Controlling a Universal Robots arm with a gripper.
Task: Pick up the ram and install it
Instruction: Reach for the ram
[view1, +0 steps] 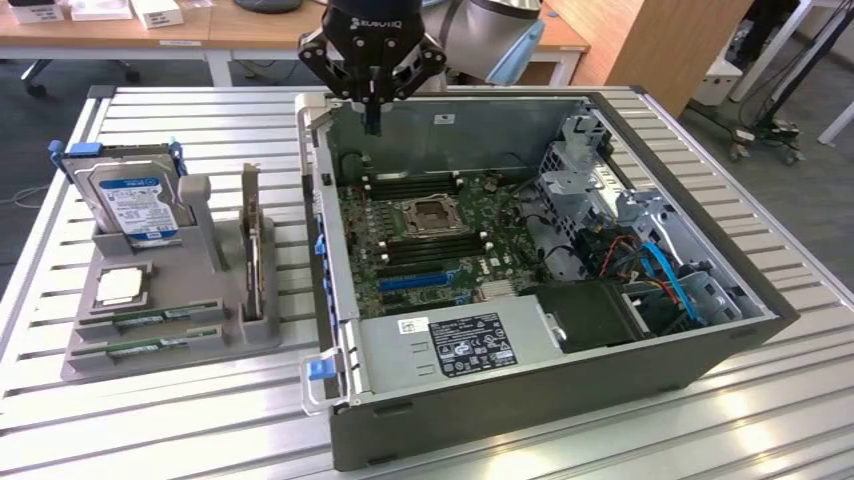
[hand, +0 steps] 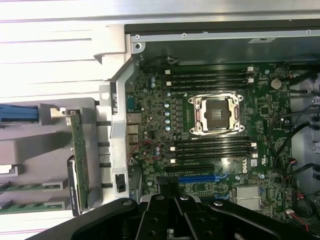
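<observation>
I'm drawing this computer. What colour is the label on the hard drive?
The label is mostly blue, clearest in the exterior view.

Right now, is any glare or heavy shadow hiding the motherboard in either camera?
Exterior view: even light, no glare on the motherboard; soft shade on the case's back wall. Wrist view: the table slats are washed out white, but the board itself is evenly lit.

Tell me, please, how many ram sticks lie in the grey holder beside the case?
2. Both lie in the grey holder, on the exterior view's left: one ram stick behind, the second ram stick by its near edge. Others may be hidden.
</observation>
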